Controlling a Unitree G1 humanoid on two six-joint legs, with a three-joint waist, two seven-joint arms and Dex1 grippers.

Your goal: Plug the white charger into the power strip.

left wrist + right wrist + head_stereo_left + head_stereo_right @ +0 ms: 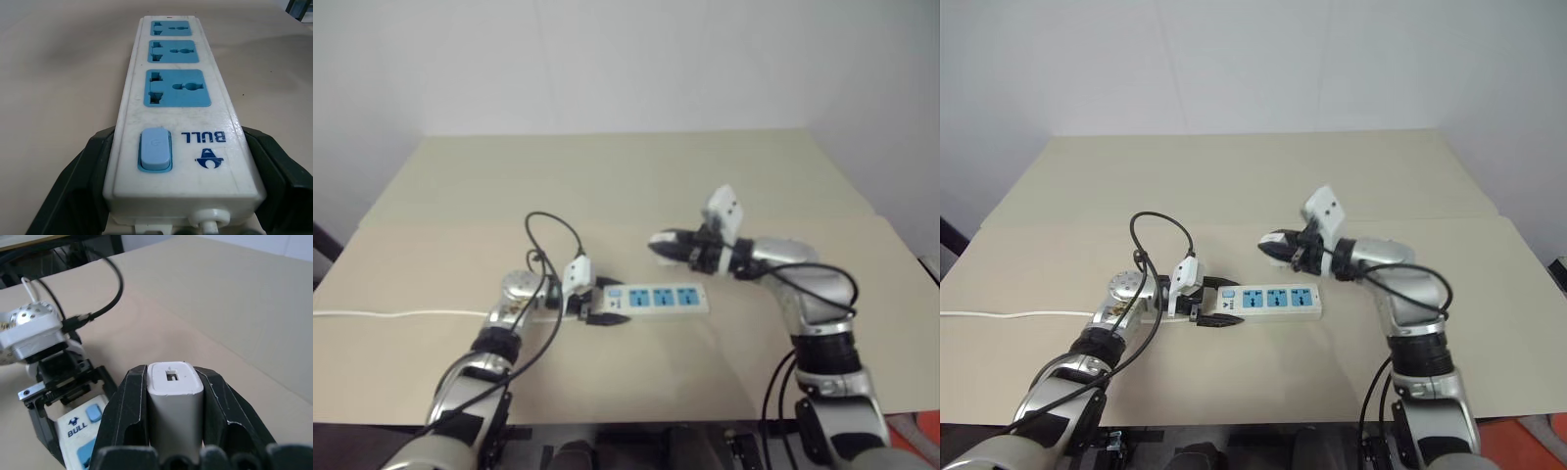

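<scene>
On the beige table (636,186), seen from my head, the power strip (661,299) lies flat in front of me, its three blue sockets facing up. My left gripper (599,305) is clamped on its switch end, and a thin white cord (401,314) runs away from that end toward my left. My right gripper (658,243) hovers above the table, just beyond the strip and clear of it, with something white pinched at its tip.

Along my left wrist, the strip stretches away between my two black fingers (73,186), which press against both of its sides. Nearest me sit the blue switch (155,149) and the maker's mark, then the three sockets in a row.

Along my right wrist, the white charger (175,401) stands squeezed between my two black fingers (124,411), its end face with a small slot turned toward the camera. Below and beyond it I see my left gripper holding the strip's switch end.
</scene>
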